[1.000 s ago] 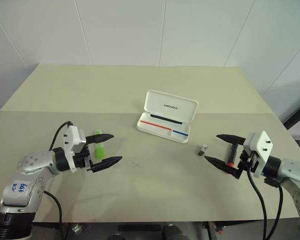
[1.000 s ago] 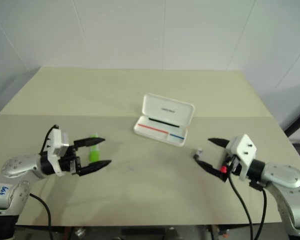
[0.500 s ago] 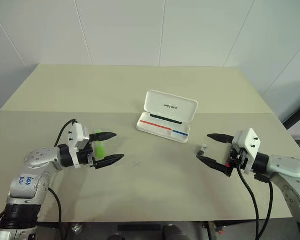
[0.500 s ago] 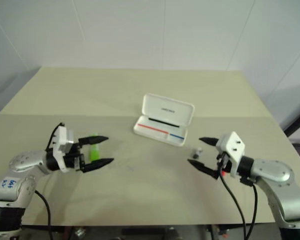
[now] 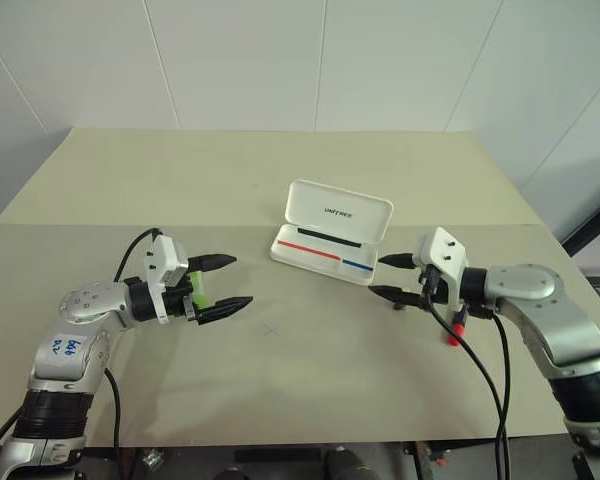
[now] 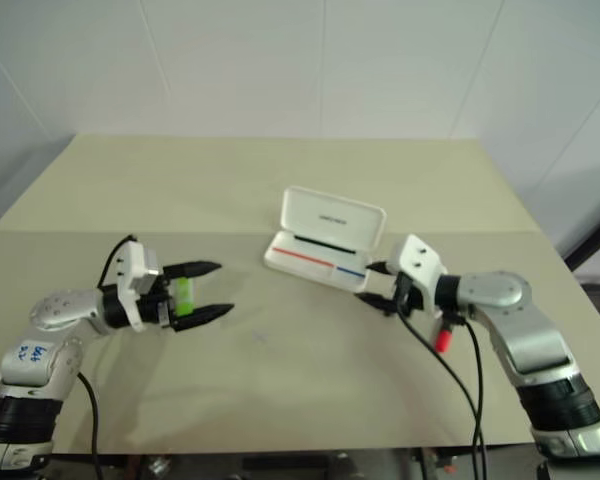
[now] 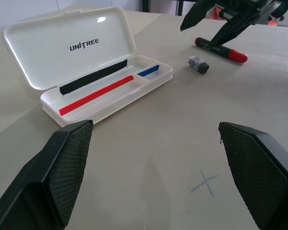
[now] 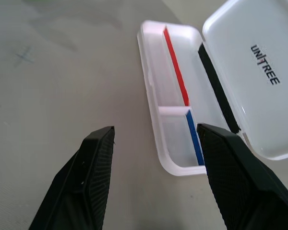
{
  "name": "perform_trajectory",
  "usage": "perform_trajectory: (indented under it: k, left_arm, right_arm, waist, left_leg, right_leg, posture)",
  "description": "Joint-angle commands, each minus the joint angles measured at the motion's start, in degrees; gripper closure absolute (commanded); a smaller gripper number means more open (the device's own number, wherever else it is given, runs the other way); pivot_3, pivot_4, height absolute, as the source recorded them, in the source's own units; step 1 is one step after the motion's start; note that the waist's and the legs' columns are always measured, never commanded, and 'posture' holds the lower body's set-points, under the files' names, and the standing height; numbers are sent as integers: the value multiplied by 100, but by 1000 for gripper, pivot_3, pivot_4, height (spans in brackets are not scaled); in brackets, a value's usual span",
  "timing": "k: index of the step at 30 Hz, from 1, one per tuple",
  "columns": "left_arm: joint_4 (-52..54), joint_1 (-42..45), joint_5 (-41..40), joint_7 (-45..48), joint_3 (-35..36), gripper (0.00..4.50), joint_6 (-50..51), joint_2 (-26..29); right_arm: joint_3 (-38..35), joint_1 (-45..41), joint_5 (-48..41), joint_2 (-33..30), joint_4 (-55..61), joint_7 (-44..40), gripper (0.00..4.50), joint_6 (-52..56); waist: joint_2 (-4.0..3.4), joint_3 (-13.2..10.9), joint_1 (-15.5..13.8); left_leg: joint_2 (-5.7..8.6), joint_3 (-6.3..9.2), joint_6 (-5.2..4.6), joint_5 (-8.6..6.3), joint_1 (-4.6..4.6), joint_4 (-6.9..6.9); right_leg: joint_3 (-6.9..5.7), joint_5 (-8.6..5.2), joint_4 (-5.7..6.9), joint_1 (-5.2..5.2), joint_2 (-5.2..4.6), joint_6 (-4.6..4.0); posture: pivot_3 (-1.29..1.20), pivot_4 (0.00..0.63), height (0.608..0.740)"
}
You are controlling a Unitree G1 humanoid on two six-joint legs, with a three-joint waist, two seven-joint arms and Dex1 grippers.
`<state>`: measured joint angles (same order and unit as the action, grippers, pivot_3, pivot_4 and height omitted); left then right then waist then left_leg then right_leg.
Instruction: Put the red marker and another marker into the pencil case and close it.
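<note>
The white pencil case (image 5: 332,233) lies open at the centre of the head view on the tan bench (image 5: 280,380), lid raised toward the back, tray showing a red and a blue line.

The right hand (image 5: 382,276), right of centre, has its fingers clearly apart with nothing between them; its tips sit just off the case's right front corner. In the right wrist view the case (image 8: 201,96) lies just beyond and between the fingers (image 8: 93,177).

The red marker (image 5: 456,326) lies on the bench below the right wrist, behind the fingertips and untouched. A small grey cap-like bit (image 7: 198,64) rests beside the marker (image 7: 221,49) in the left wrist view.

At left of centre, the left hand (image 5: 224,281) is spread wide and empty. The lime-green marker (image 5: 198,287) lies on the bench between its fingers, near their base.
</note>
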<state>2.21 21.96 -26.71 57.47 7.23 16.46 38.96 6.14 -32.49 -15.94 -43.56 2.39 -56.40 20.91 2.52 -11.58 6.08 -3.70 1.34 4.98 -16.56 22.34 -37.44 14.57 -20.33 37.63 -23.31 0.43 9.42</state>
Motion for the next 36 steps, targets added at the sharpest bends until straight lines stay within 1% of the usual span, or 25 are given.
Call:
perform_trajectory:
  k: [1, 8, 17, 21, 33, 36]
  left_arm:
    - [224, 117, -1, -131, 27, 0, 48, -14]
    - [512, -71, -48, -353, 79, 0, 149, -28]
    - [880, -306, -137, -577, 128, 0, 303, -63]
    - [1129, -478, -178, -725, 238, 0, 399, -72]
    - [1516, -699, -260, -995, 352, 0, 542, -83]
    - [1537, -699, -259, -1012, 346, 0, 547, -94]
  right_arm:
    - [187, -325, 213, 79, -391, -289, 1646, -273]
    - [568, -747, 531, 406, -1226, -774, 1646, -677]
    - [738, -1245, 911, 854, -2241, -973, 1646, -1164]
    - [842, -1523, 1172, 1092, -3036, -1003, 1646, -1578]
    - [985, -2196, 1846, 1519, -4848, -887, 1646, -2374]
    - [1109, -2346, 2071, 1529, -5155, -918, 2222, -2496]
  waist:
    - [0, 0, 23]
    - [0, 0, 54]
    - [0, 0, 179]
    - [0, 0, 228]
    - [0, 0, 272]
    - [0, 0, 267]
  left_leg:
    - [0, 0, 0, 0, 0, 0]
    - [-1, -5, 0, 0, 0, 1]
    - [-1, -5, 0, 0, -1, -23]
    - [-1, -4, 0, 0, -2, -28]
    - [-1, 6, 1, 0, -15, -44]
    - [1, 27, 1, 0, -22, -54]
  right_leg:
    - [0, 0, 0, 0, 0, 0]
    - [-11, 0, 4, -4, -8, 0]
    - [-13, 2, 25, -1, -8, 1]
    - [-13, 3, 29, 0, -8, 1]
    - [-18, 8, 31, 26, -7, 4]
    - [-35, 9, 23, 52, -8, 6]
  posture:
    - [0, 150, 740]
    - [0, 150, 740]
    - [0, 150, 740]
    - [0, 150, 740]
    - [0, 150, 740]
    - [0, 150, 740]
